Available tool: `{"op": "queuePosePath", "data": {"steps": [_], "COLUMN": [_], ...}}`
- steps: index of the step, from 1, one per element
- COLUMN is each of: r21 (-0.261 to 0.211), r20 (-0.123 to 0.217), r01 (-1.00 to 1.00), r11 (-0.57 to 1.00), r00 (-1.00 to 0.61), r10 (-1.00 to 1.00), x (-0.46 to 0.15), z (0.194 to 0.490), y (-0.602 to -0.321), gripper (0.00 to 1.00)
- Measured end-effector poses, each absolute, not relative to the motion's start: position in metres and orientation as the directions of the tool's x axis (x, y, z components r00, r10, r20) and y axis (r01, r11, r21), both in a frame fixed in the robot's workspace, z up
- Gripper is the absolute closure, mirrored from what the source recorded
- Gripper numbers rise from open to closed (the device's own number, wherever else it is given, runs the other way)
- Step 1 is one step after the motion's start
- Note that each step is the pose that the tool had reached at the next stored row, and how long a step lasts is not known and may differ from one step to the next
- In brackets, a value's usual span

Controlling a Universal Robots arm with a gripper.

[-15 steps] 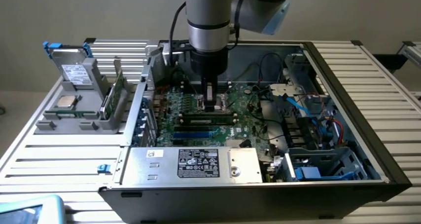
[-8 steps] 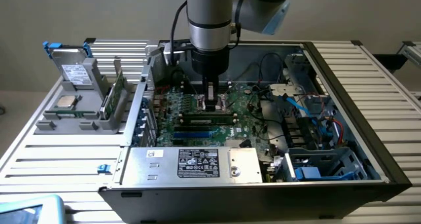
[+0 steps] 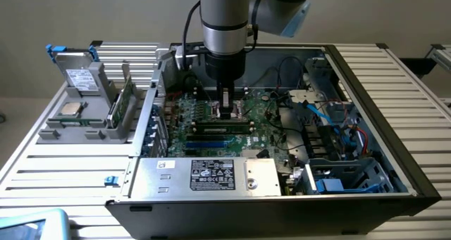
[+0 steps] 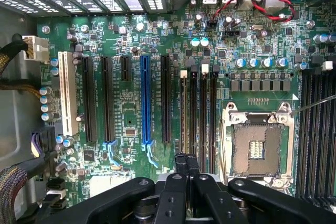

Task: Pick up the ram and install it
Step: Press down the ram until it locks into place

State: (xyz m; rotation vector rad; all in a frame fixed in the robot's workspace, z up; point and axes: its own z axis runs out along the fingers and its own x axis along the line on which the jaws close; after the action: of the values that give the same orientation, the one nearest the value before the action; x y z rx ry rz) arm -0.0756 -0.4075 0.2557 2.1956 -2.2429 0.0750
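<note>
Nearest the wrist camera are the black fingers (image 4: 186, 160), pressed together with no gap between them and nothing clamped between them; in the exterior view the gripper (image 3: 225, 114) hangs low inside the open computer case (image 3: 366, 76), which lies on its side on the slatted bench (image 3: 394, 92). The green motherboard (image 4: 131, 108) spreads across the floor of the case, with its long black and blue expansion slots side by side. On the bench at the exterior view's left, just outside the case, a grey rack (image 3: 84, 129) holds a green board (image 3: 118, 108) standing on edge; I cannot tell whether it is a second memory stick. The ram (image 3: 224, 127) appears to sit in one of the narrow memory slots directly under the fingertips, seen edge-on from the wrist as a thin pale line (image 4: 183, 114); the closed tips are still clear above its upper edge, not touching it. Beside those slots lies the empty square processor socket (image 4: 255, 148). As a judgement, such a stick is light, stiff and thin, yet fragile: its chips and contact edge should not be squeezed, so it is best taken by the two flat faces near the middle of the upper edge and kept upright and square to the slot.
</note>
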Motion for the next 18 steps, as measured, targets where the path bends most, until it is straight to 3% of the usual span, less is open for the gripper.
{"op": "queuePosePath", "data": {"steps": [18], "r21": [-0.033], "r20": [0.035], "r01": [-0.964], "r11": [0.264], "r00": [-0.265], "r10": [-0.964], "x": [-0.0756], "z": [0.2557], "y": [-0.4075], "gripper": [0.89]}}
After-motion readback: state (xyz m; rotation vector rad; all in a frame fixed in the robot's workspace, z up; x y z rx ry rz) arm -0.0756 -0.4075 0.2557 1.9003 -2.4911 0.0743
